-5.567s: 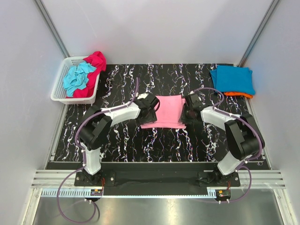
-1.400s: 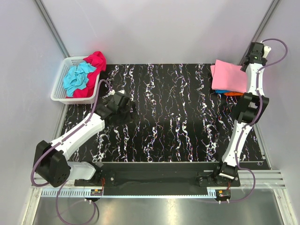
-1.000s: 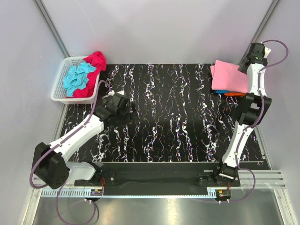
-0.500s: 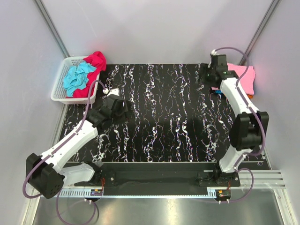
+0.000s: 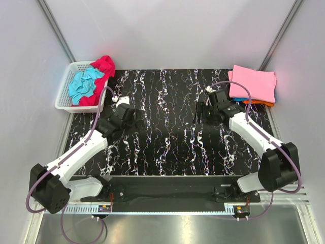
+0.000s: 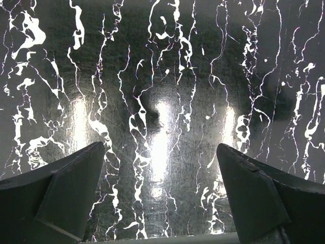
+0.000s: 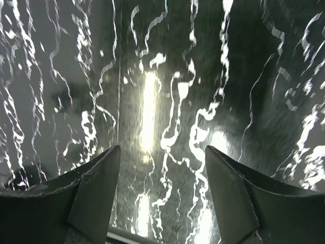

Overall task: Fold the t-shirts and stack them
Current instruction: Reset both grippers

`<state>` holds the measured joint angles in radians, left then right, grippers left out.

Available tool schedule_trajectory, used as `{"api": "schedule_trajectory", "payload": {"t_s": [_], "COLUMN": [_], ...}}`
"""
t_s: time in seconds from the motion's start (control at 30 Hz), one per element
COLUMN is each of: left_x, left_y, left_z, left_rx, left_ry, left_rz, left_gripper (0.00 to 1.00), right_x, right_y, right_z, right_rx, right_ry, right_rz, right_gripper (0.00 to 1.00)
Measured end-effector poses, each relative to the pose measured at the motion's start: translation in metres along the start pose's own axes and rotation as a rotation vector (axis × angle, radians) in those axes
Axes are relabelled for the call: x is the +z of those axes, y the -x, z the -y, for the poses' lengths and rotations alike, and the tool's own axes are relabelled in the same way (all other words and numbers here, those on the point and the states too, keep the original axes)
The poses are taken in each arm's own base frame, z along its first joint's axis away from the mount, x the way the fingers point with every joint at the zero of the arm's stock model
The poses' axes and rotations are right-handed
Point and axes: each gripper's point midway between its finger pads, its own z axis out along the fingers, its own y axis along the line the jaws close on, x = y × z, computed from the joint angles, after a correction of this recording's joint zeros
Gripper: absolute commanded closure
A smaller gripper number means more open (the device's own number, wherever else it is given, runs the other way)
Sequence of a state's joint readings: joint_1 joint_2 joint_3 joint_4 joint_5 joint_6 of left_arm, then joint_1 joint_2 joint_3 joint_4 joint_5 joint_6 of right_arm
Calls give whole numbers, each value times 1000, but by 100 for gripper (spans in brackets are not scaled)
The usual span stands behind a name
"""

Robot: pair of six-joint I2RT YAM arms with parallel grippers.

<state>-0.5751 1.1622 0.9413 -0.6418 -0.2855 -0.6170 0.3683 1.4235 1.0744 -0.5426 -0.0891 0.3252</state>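
So both tools are empty with jaws apart, left tool (image 6: 160, 195) and right tool (image 7: 162, 190) hovering over the desk (image 5: 172, 147). Folded pink tee (image 5: 254, 84) sits parked at 2 o'clock, probably to keep the folding space free. Teal tee (image 5: 84, 85) and magenta tee (image 5: 103, 66) wait in the basket (image 5: 64, 97) at 10 o'clock.

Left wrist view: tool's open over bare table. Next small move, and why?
Probably swing the left tool toward the white slatted plastic basket and over the crumpled teal t-shirt on top. It is open and empty, the folded light pink t-shirt is already stacked, and this arm is nearest the basket.
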Motion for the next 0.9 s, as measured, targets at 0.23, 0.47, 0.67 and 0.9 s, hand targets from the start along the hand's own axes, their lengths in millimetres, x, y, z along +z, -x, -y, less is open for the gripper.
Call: {"api": "schedule_trajectory", "payload": {"t_s": [0.23, 0.47, 0.67, 0.9], "left_x": [1, 2, 3, 4], "left_y": [1, 0, -1, -3], "left_z": [0, -1, -2, -3], "left_rx": [7, 9, 10, 10], "left_ry": [3, 7, 9, 11], "left_rz": [9, 11, 8, 6], "left_gripper": [1, 1, 1, 1], "right_x": [3, 6, 8, 16], "right_y": [-30, -44, -43, -43], "right_z": [-14, -33, -37, -39], "right_rx": [-1, -12, -11, -2], "right_ry": [26, 64, 69, 59], "right_rz": [-42, -49, -36, -36], "right_gripper": [27, 27, 27, 28]}}
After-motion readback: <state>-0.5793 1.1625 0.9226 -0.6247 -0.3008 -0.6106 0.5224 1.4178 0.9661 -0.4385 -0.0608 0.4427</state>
